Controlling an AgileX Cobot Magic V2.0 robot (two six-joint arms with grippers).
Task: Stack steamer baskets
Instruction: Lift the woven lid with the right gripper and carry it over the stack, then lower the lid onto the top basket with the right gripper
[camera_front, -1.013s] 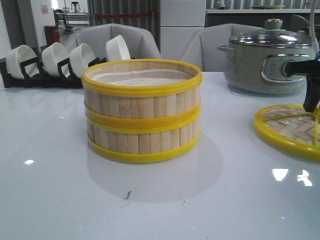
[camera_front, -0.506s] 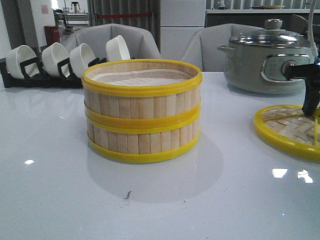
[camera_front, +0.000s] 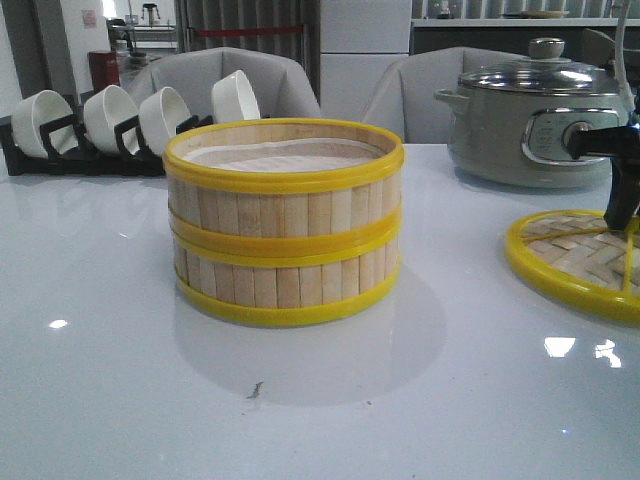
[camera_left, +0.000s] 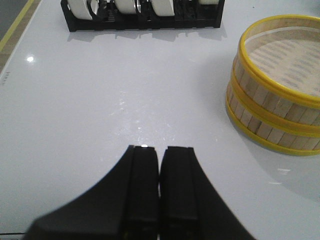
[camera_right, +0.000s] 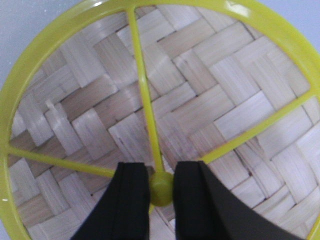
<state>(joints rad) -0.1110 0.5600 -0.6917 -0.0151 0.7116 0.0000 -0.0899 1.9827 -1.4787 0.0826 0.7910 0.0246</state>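
Since a second ago the right gripper (camera_right: 161, 187) has dropped a little lower over the woven lid (camera_front: 578, 260), and the lid has slid slightly toward the stacked baskets; nothing else has shifted. In the right wrist view the black fingers (camera_right: 131, 200) pinch the small yellow knob (camera_right: 161, 189) at the lid's centre, where its thin yellow spokes meet over the herringbone bamboo weave. The lid lies on the white desk (camera_front: 100, 330) at the right edge of the front view, in front of the grey-green electric pot (camera_front: 530, 125) with its glass cover.

The two steamer baskets (camera_front: 284, 225) sit stacked one on the other near the middle of the desk, yellow rims aligned, with the white liner (camera_front: 285, 155) showing inside the upper one. They stand well apart from the lid.

The left gripper (camera_left: 160, 190) hovers above bare desk beside the stack, its two fingers (camera_left: 142, 192) pressed together with only a hairline seam between them and nothing held. Behind the baskets, a black rack (camera_front: 60, 150) holds white bowls (camera_front: 105, 115) tilted on edge.
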